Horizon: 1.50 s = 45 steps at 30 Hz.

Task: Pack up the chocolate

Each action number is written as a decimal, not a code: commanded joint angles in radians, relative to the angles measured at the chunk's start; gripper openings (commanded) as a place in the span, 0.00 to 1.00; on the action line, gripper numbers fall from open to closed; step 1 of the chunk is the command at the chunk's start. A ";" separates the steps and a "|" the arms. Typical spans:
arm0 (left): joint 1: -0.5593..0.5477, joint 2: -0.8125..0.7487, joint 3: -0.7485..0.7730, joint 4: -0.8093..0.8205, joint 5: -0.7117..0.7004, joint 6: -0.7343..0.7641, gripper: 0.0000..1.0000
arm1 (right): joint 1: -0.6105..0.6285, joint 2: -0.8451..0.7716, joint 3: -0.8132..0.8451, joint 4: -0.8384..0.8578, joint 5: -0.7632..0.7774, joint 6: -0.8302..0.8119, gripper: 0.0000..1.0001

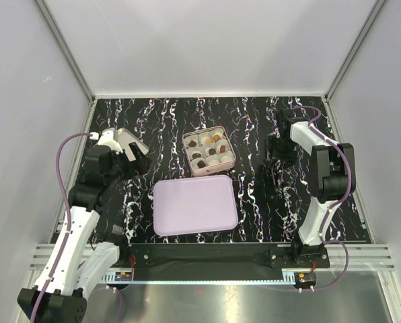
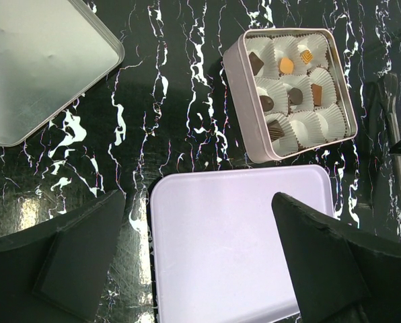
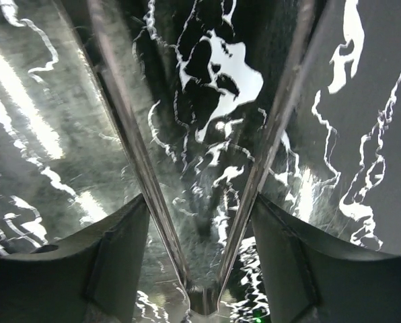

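At left we see the left gripper [image 1: 138, 160] hanging wide open above the table [image 1: 268, 202], holding nothing. A pink tray [image 1: 195, 205] lies mid-table; just behind it the chocolate [image 2: 286, 65] sits in paper cups [image 2: 321, 121] inside the square tin [image 2: 243, 111]. At right, metal tongs [image 3: 136, 155] lie between the fingers [image 3: 120, 256] of the right gripper [image 3: 200, 202]; whether they squeeze, we cannot tell

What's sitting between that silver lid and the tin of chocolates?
Nothing: only bare marbled table lies between the lid and the tin, shown in the left wrist view.
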 commanded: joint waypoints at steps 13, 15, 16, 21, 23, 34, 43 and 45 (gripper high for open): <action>0.006 -0.001 0.001 0.048 -0.007 0.010 0.99 | -0.032 -0.002 0.066 -0.033 0.160 -0.124 1.00; 0.006 0.004 0.001 0.054 -0.001 0.009 0.99 | -0.031 -0.044 0.085 -0.055 0.194 -0.113 1.00; 0.006 0.008 0.001 0.054 0.001 0.010 0.99 | -0.030 -0.054 0.096 -0.070 0.210 -0.095 1.00; 0.006 0.024 -0.002 0.054 -0.007 0.004 0.99 | -0.004 -0.107 0.145 -0.148 0.298 -0.014 1.00; 0.004 0.038 -0.003 0.059 0.004 -0.002 0.99 | 0.054 -0.136 0.167 -0.151 0.274 0.040 1.00; 0.004 0.284 0.295 -0.139 -0.151 0.102 0.99 | 0.334 -0.554 -0.235 0.207 -0.108 0.247 1.00; 0.004 0.545 0.550 -0.194 -0.251 0.117 0.99 | 0.334 -0.872 -0.445 0.296 -0.303 0.299 1.00; 0.006 0.622 0.613 -0.210 -0.315 0.127 0.99 | 0.334 -0.923 -0.479 0.313 -0.329 0.309 1.00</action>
